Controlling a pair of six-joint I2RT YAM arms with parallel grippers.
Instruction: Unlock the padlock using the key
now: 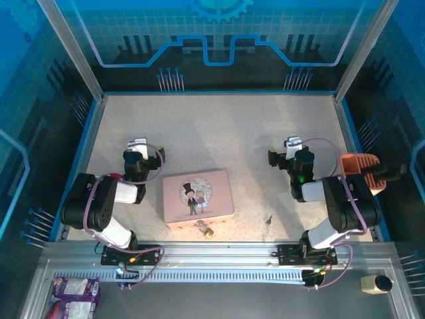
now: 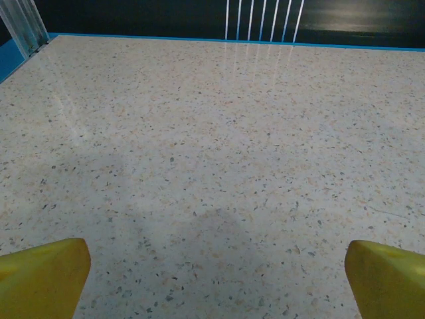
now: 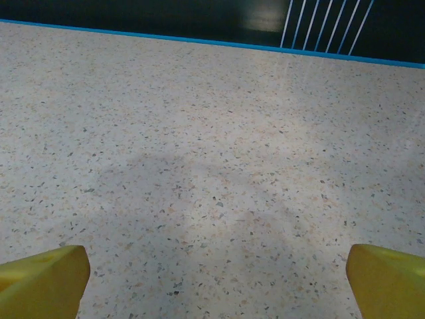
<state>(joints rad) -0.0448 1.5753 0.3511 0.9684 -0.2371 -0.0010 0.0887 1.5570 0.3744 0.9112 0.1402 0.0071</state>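
The left hand (image 1: 137,143) sits over bare speckled counter (image 1: 219,126), its yellow fingertips (image 2: 41,274) spread wide with nothing between them. The right hand (image 1: 293,143) is likewise wide open and empty, with only counter ahead of it. The padlock (image 1: 205,230) lies on the counter well behind the left hand and off to its right, just beside the near edge of the pink tin (image 1: 198,195); whether it touches the tin cannot be told. The key (image 1: 269,218) lies on the counter behind the right hand, slightly to its left, apart from both padlock and tin.
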